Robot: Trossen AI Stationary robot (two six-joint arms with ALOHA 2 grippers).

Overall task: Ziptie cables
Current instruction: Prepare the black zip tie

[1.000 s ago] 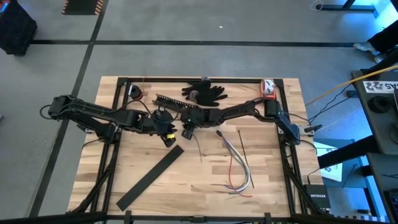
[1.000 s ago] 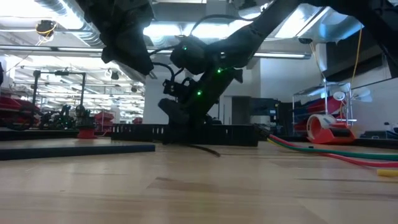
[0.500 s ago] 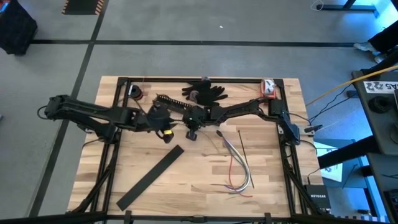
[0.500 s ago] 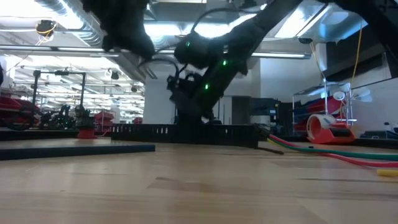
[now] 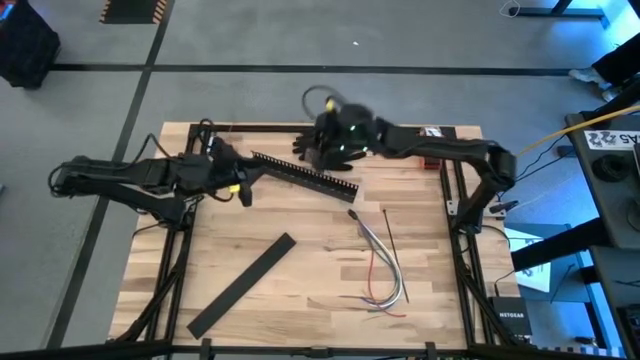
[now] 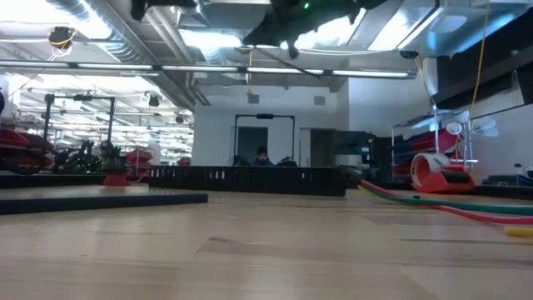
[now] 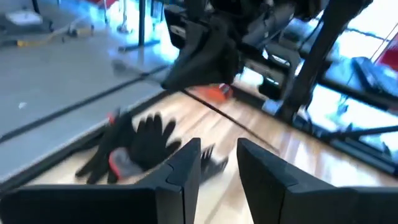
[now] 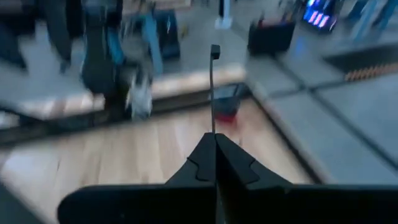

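- The right gripper (image 8: 215,146) is pinching a thin dark ziptie (image 8: 213,87) between its pressed-together fingers, high above the far edge of the table (image 5: 300,270), over the black gloves (image 5: 318,147).
- The left gripper (image 7: 214,163) is hovering near the far left corner, its fingers standing a little apart with nothing between them.
- The cables (image 5: 380,262) are lying loose toward the right edge of the table.
- A second thin dark strip (image 5: 391,233) is lying just beside the cables.
- The slotted black bar (image 5: 304,172) is lying near the far edge.
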